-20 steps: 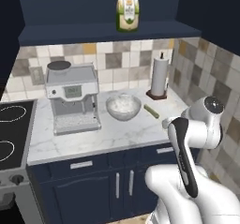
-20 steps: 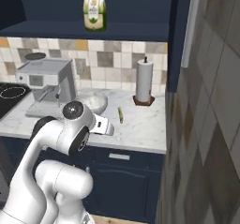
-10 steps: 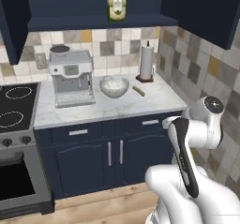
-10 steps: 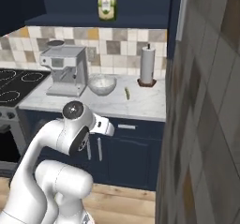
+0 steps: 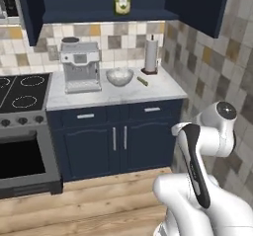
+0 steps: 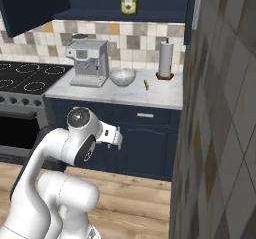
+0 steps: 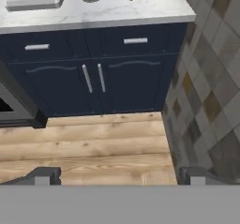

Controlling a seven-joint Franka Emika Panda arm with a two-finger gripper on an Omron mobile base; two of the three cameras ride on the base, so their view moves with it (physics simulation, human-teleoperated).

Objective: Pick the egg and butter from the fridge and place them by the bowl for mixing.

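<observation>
Two dark fingertips of the gripper [image 7: 117, 176] stand spread wide with nothing between them, hanging over the wooden floor well short of the counter [image 5: 158, 89], since the base sits back from it. On that counter the butter [image 5: 142, 81] lies just beside the bowl [image 5: 119, 76], between it and the paper towel roll [image 5: 150, 56], so that half looks done. No egg can be made out by the bowl; it likely remains to fetch.

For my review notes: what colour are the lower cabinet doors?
Dark navy cabinet doors, clearest in the hand view.
</observation>
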